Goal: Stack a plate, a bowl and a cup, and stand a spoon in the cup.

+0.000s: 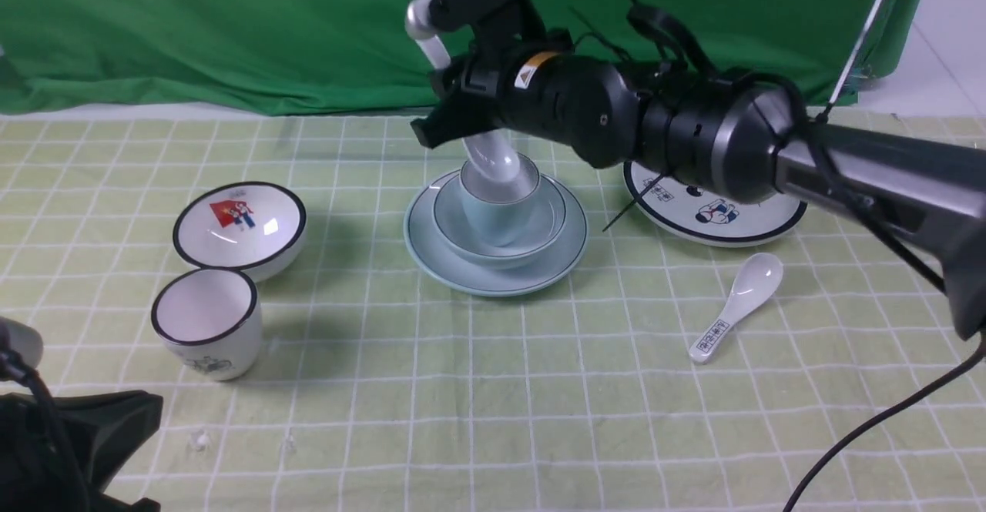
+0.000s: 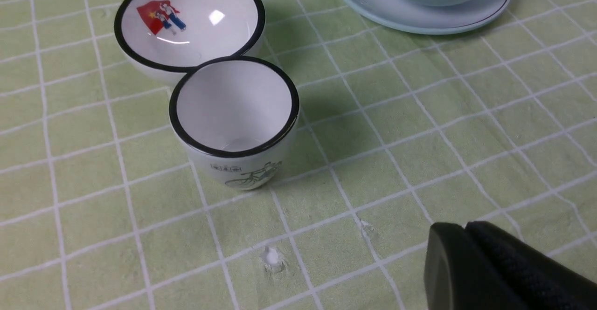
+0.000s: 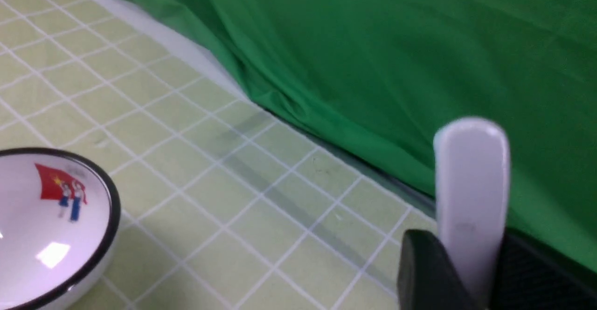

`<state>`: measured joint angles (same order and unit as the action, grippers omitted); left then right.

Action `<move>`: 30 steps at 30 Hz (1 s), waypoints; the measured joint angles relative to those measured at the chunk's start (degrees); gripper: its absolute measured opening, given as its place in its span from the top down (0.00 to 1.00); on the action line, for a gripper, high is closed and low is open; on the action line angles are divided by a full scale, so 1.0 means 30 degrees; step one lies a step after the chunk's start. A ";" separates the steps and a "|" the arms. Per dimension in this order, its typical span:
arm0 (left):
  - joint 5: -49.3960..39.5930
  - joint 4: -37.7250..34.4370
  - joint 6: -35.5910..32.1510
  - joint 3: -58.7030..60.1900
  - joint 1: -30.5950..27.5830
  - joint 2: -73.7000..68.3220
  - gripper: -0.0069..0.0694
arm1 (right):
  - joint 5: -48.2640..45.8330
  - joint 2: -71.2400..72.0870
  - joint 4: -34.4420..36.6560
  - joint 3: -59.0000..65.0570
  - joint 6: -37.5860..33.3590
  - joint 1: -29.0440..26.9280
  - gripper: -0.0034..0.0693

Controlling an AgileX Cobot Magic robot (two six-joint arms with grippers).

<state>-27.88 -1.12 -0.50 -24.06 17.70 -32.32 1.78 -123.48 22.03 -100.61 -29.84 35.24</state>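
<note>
in the front view you have the plate (image 1: 427, 262), the bowl (image 1: 551, 239) on it, the cup (image 1: 497, 219) in the bowl, and the spoon (image 1: 491, 156) leaning, its bowl end in the cup — something your right wrist view leaves out. that view gives you the handle between the right jaws (image 3: 471, 272), parted slightly; you can't tell if they grip. your left jaws (image 2: 459, 254) are shut.
</note>
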 joint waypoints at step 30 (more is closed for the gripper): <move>0.0104 0.0063 0.0000 0.0000 0.0000 0.0000 0.95 | 0.2197 2.4581 -0.4501 2.3008 0.2189 -0.1142 0.93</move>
<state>-27.57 -0.93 -0.50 -24.06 17.70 -32.32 8.37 -49.74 8.53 -31.59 -23.27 31.82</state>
